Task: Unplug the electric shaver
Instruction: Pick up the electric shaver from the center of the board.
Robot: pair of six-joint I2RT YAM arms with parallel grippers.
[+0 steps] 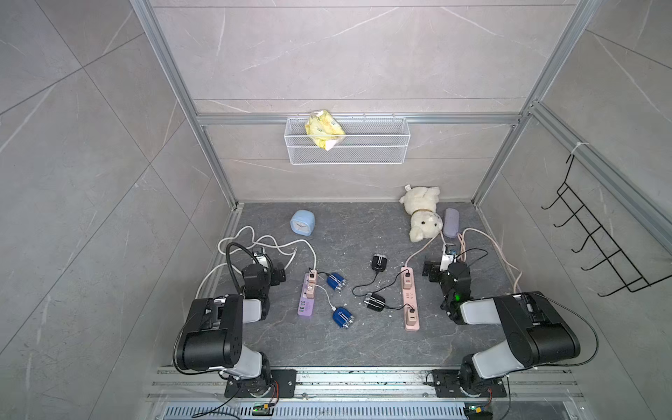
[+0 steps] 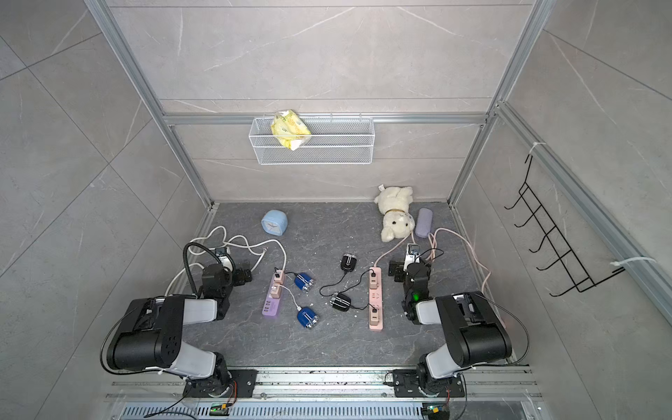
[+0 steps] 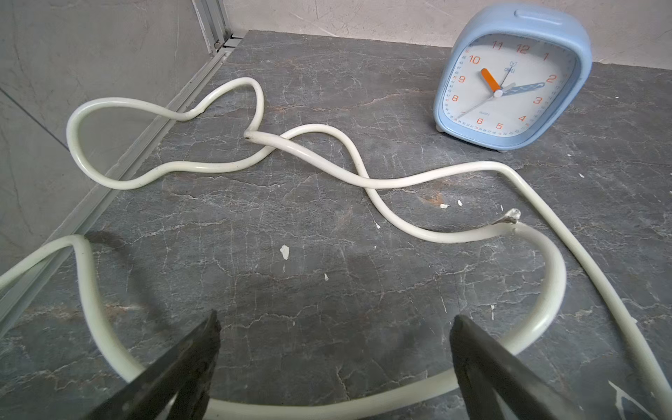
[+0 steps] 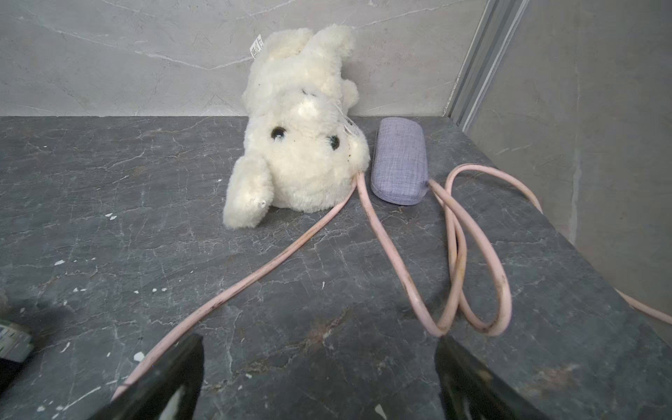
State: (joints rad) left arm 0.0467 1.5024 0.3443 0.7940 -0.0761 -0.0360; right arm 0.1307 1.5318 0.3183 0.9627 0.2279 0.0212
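Note:
Two blue electric shavers (image 1: 336, 280) (image 1: 343, 317) lie right of a purple power strip (image 1: 305, 298), wired to beige adapters (image 1: 312, 277) plugged into it. Two black shavers (image 1: 380, 262) (image 1: 374, 302) lie left of a pink power strip (image 1: 409, 298), their black cords running to plugs (image 1: 411, 311) in it. My left gripper (image 1: 269, 265) (image 3: 336, 318) hovers open over a white cable (image 3: 327, 403), left of the purple strip. My right gripper (image 1: 442, 263) (image 4: 320, 339) is open over bare floor, right of the pink strip's far end. Part of a black shaver shows at the left edge of the right wrist view.
A blue alarm clock (image 1: 302, 223) (image 3: 509, 80) stands at the back left. A white plush toy (image 1: 422, 214) (image 4: 302, 134) and a grey glasses case (image 1: 451, 222) lie at the back right, over the pink cable (image 4: 400, 276). A wire basket (image 1: 363, 160) hangs on the back wall.

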